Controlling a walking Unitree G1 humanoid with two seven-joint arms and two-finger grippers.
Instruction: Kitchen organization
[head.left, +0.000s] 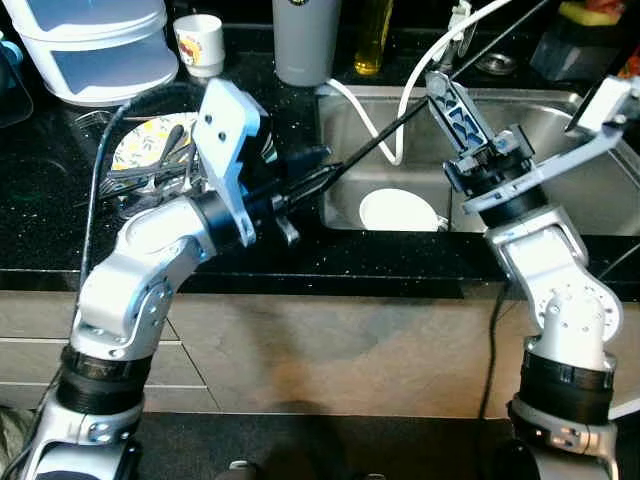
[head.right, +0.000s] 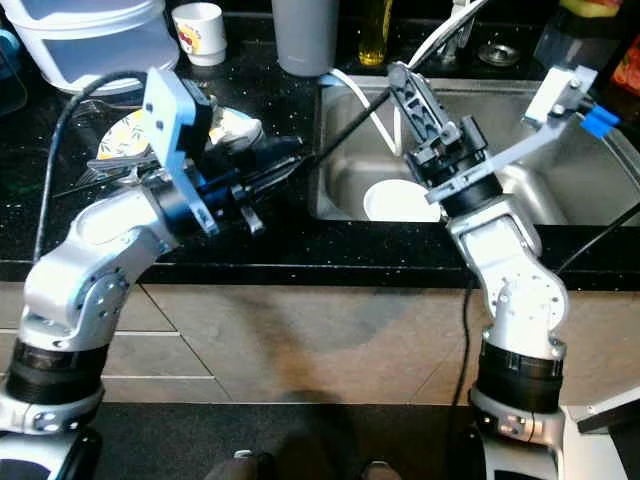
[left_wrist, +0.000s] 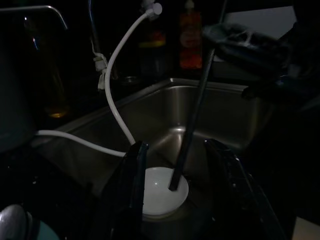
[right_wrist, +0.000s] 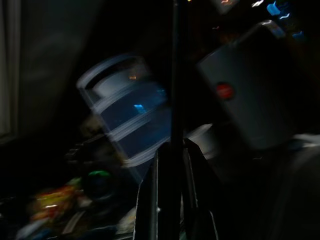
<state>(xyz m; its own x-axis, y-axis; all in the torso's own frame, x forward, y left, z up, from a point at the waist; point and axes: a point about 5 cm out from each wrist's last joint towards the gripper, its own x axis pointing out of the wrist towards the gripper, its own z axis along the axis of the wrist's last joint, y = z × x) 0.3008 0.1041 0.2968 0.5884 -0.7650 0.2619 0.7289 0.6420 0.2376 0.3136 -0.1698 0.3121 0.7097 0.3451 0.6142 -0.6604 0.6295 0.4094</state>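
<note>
— Where is the long black stick (head.left: 385, 135)?
— It slants over the sink (head.left: 545, 105). Its low end is in the air at the left gripper's fingers, clear of the white plate (head.left: 400, 211) on the sink floor, near the front wall. Its top end goes up toward the back of the counter (head.left: 300, 262).

— Who holds it?
— The right gripper (right_wrist: 170, 150). Its two fingers are pressed on the stick, one on each side. That arm reaches over the front edge of the sink.

— And the left gripper (left_wrist: 175, 165)?
— It sits over the counter, just left of the sink, and points at the plate. Its fingers (left_wrist: 135, 180) are spread apart with the stick's low end between them.

— What else is near?
— A white hose (head.left: 385, 120) hangs into the sink. A flowery plate (head.left: 150, 140) with forks lies on the left of the counter. At the back edge stand a grey tumbler (head.left: 305, 40), a small white cup (head.left: 200, 42), a yellow bottle (head.left: 372, 40) and a clear plastic box (head.left: 95, 45).
</note>
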